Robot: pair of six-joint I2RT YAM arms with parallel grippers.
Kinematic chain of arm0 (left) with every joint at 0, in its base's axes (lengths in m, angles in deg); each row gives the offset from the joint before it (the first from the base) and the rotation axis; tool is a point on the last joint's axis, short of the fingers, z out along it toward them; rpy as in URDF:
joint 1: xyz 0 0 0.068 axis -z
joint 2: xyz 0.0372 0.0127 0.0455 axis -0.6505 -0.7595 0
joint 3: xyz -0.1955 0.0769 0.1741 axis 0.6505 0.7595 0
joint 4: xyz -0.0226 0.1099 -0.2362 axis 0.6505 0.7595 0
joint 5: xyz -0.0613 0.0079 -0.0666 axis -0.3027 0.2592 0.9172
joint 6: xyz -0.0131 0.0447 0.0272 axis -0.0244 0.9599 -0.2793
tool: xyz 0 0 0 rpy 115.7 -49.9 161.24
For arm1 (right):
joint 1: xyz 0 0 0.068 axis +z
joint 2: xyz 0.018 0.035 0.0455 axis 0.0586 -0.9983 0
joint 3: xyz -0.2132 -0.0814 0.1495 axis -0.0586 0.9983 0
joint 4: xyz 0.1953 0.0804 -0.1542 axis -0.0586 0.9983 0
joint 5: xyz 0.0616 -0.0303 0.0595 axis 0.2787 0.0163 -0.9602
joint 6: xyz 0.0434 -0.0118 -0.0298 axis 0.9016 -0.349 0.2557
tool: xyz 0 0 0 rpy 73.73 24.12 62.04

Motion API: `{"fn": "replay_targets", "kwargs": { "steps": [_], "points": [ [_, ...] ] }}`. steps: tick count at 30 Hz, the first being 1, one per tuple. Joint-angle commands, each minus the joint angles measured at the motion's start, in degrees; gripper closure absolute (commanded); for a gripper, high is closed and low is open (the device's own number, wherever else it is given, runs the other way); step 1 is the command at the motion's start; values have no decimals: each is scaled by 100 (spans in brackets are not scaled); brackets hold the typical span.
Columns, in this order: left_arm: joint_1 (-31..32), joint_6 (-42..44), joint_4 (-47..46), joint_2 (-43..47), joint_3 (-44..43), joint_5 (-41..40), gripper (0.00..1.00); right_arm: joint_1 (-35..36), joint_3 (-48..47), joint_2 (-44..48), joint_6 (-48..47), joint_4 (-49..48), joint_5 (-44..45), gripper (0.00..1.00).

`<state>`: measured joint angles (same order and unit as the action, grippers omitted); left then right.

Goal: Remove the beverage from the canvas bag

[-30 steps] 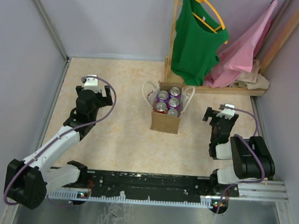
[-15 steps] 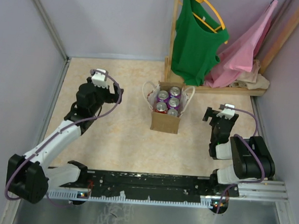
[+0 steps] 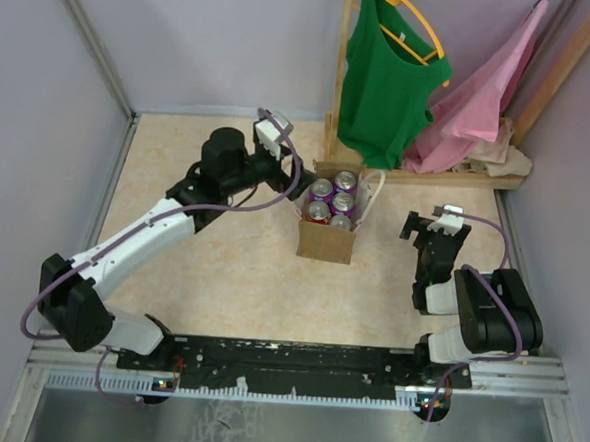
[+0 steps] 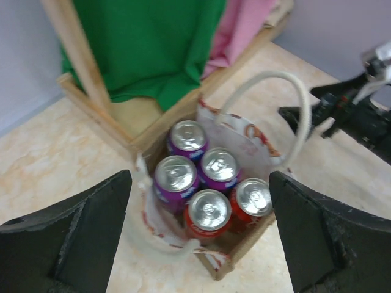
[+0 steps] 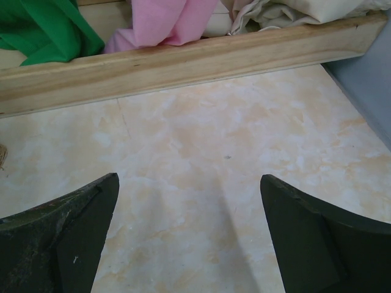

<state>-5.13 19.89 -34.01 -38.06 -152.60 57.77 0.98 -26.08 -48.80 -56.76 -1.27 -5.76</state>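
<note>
The tan-brown canvas bag (image 3: 325,240) stands upright mid-table, its white handles looped at each side. It holds several cans, purple ones (image 3: 322,189) at the back and red ones at the front. In the left wrist view I look down into the bag (image 4: 243,129) at three purple cans (image 4: 175,176) and two red cans (image 4: 209,210). My left gripper (image 3: 283,165) is open and empty, above and just left of the bag, its jaws (image 4: 200,183) pointing toward the cans but still short of them. My right gripper (image 3: 427,225) is open and empty over bare table (image 5: 189,180) to the bag's right.
A wooden rack (image 3: 341,74) behind the bag carries a green shirt (image 3: 384,76) and a pink cloth (image 3: 478,97). Its base beam (image 5: 183,61) lies just beyond my right gripper. Grey walls close in the table on three sides.
My left arm has swung from the table's left side rightward and forward to the bag. The right arm, the bag and the cans have not moved.
</note>
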Motion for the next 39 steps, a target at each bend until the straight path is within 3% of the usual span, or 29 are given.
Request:
{"fn": "replay_targets", "kwargs": {
  "steps": [1, 4, 12, 15, 20, 23, 31, 39],
  "points": [
    [446, 372, 45, -249, -319, 372, 0, -13, -96, 23, 26, -196, 4, 1],
    [687, 421, 117, -536, -506, 452, 0, -12, -94, 23, 26, -195, 10, 1],
    [973, 351, 634, -1414, -970, 217, 17, -12, -96, 23, 26, -189, 6, 1],
    [982, 184, 1049, -1656, -1266, 154, 31, -12, -91, 23, 26, -191, 6, 1],
    [982, -6, 1906, -1812, -1694, -61, 69, -13, -97, 23, 25, -191, 0, 1],
    [982, 22, 2313, -1862, -1817, -466, 84, -12, -98, 23, 25, -191, 1, 1],
    [982, 64, 2677, -2261, -1879, -970, 84, -12, -98, 23, 25, -191, 9, 1],
    [982, -120, 3005, -2446, -1768, -777, 84, -11, -95, 28, 26, -191, 8, 1]
  ]
}}
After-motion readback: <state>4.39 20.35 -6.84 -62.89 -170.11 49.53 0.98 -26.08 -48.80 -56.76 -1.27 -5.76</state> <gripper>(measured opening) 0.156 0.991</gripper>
